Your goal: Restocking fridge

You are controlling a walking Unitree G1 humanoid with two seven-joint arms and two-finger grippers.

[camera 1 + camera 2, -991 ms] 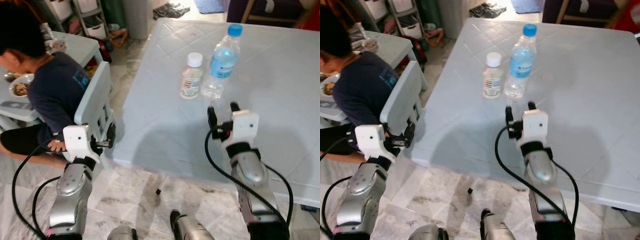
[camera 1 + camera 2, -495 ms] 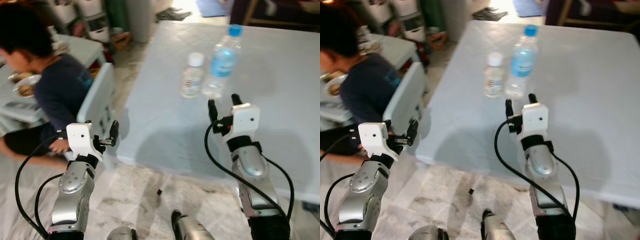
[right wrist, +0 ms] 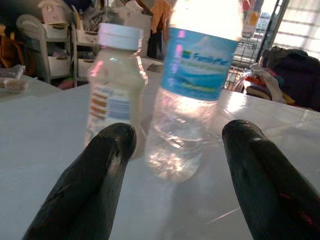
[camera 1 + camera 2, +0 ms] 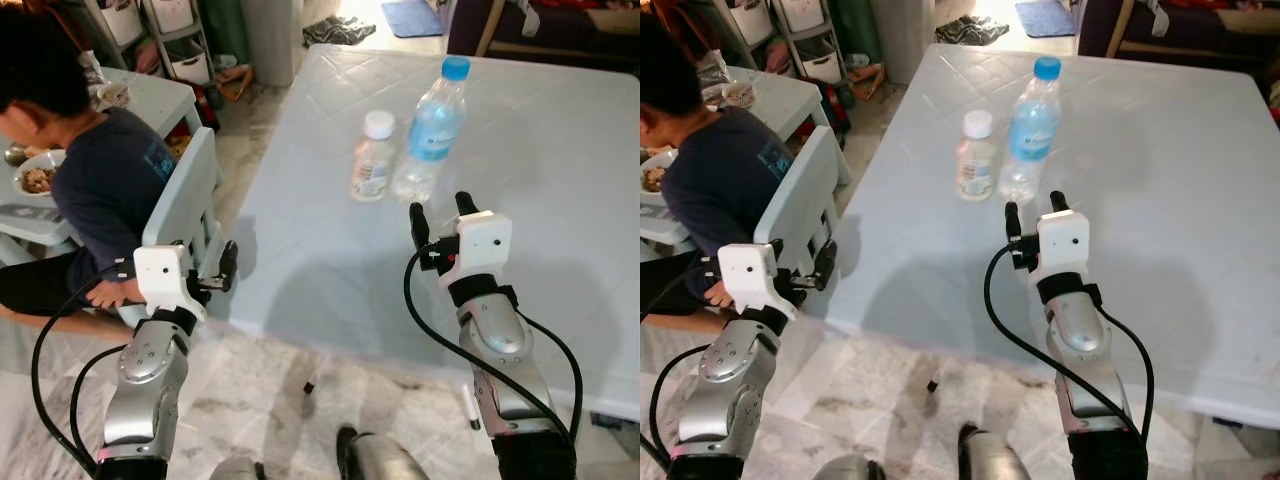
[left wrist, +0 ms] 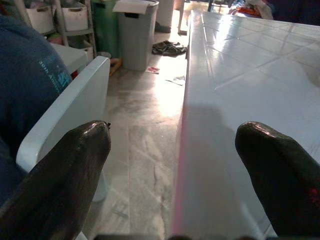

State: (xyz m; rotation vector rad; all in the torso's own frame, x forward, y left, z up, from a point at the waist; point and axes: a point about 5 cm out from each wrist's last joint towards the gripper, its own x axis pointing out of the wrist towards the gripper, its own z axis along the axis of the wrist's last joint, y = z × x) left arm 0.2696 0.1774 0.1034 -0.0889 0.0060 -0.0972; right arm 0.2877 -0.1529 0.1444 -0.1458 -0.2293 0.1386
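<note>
The right gripper (image 4: 1028,212) hovers low over the pale worktop (image 4: 1160,190) with its jaws spread wide and empty, aimed at the water bottle (image 4: 1028,130), which stands upright just beyond the fingertips. Touching or nearly touching that bottle on the robot's left is a smaller white-capped bottle (image 4: 976,156) of pale liquid.

The likely trouble is the tight spacing. A jaw closing on the water bottle could catch the smaller bottle and tip it. The thin clear plastic may also buckle or slip if squeezed low near its base.

In the right wrist view the blue label reads "FamilyMart"; the smaller bottle's label is too blurred to read.

The left gripper (image 4: 226,269) hangs off the worktop's edge, jaws also wide apart, close to a white chair (image 4: 187,195) where a person (image 4: 95,190) sits.
</note>
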